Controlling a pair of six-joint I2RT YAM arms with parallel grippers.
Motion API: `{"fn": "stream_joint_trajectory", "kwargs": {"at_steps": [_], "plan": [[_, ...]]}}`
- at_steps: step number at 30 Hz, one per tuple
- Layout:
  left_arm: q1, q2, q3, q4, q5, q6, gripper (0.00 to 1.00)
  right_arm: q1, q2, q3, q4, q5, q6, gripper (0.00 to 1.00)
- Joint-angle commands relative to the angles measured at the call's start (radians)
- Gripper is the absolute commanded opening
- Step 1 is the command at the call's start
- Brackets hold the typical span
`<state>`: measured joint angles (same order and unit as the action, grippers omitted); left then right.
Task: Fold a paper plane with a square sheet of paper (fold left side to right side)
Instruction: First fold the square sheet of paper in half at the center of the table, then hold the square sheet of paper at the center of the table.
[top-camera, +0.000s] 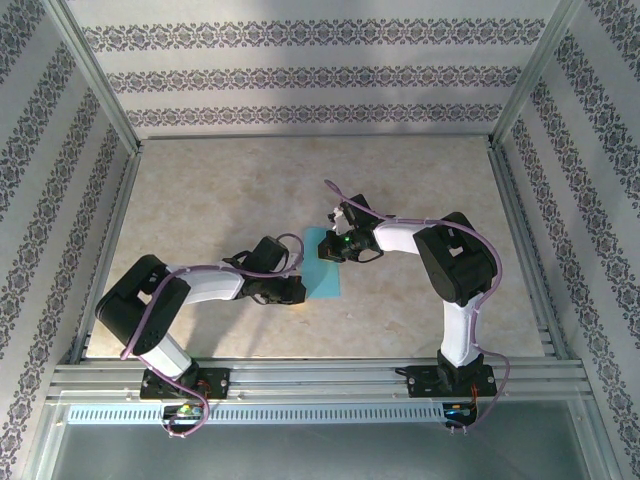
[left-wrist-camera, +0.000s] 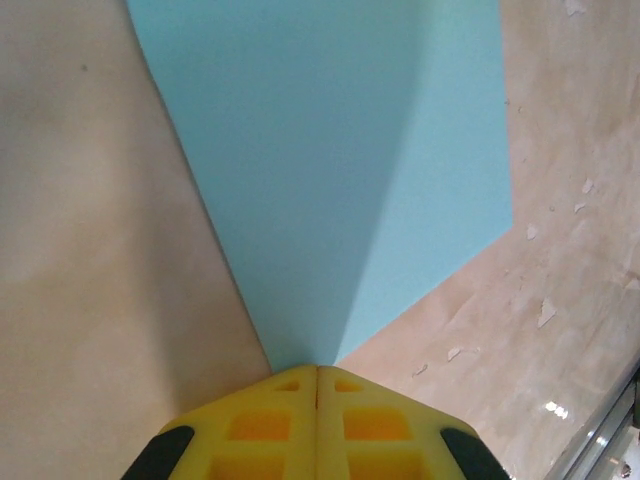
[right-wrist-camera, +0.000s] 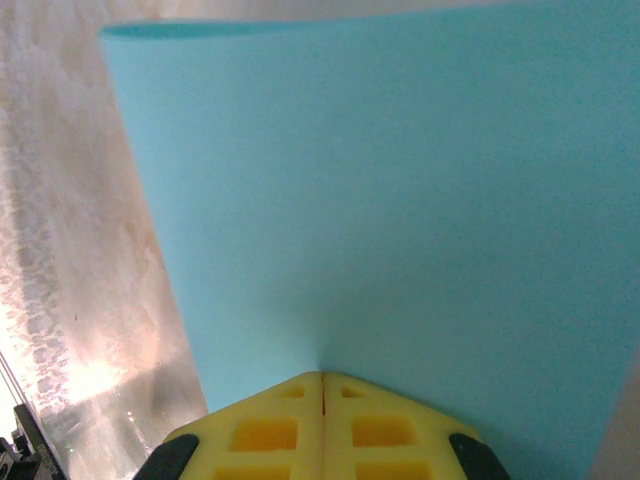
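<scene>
Two yellow-fingered grippers meet at one rectangular sheet of thin cyan-blue paper (top-camera: 325, 276), which lies just below the middle of the overhead view on the mottled beige tabletop (top-camera: 200, 190). The left gripper (top-camera: 297, 292) sits at the sheet's lower left edge in that view, and the right gripper (top-camera: 335, 247) sits at its upper part, so the paper lies between them. In the left wrist view the left gripper (left-wrist-camera: 317, 372) has its jaws pressed together at the bottom centre of the frame. A corner of the sheet (left-wrist-camera: 340, 150) narrows down into their tips, apparently pinched there, and the paper widens toward the top of the frame with a darker band running up its middle. In the right wrist view the right gripper (right-wrist-camera: 322, 378) also has its jaws pressed together, bottom centre, apparently pressing down on the face of the sheet (right-wrist-camera: 400, 200). The paper covers most of that frame, and its far edge at the upper left looks slightly curled. Beige tabletop shows down the left side of that frame. Grey patterned walls (top-camera: 300, 75) enclose the table.
</scene>
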<state>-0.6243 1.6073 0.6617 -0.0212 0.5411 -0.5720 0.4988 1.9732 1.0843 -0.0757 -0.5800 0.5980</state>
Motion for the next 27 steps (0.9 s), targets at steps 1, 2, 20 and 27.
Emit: {"fn": "stream_joint_trajectory", "kwargs": {"at_steps": [1, 2, 20, 27], "plan": [[-0.029, -0.013, -0.047, -0.123, -0.008, 0.014, 0.08, -0.022, 0.051, -0.029, -0.055, 0.111, -0.023, 0.00], [-0.029, -0.021, -0.048, -0.126, -0.011, 0.014, 0.08, -0.020, 0.052, -0.028, -0.054, 0.109, -0.024, 0.00], [0.107, 0.040, 0.253, -0.202, 0.059, 0.096, 0.10, -0.004, 0.036, -0.033, -0.022, 0.059, -0.047, 0.00], [0.106, 0.174, 0.329, -0.185, 0.074, 0.135, 0.10, -0.002, 0.035, -0.034, -0.024, 0.046, -0.047, 0.00]]}}
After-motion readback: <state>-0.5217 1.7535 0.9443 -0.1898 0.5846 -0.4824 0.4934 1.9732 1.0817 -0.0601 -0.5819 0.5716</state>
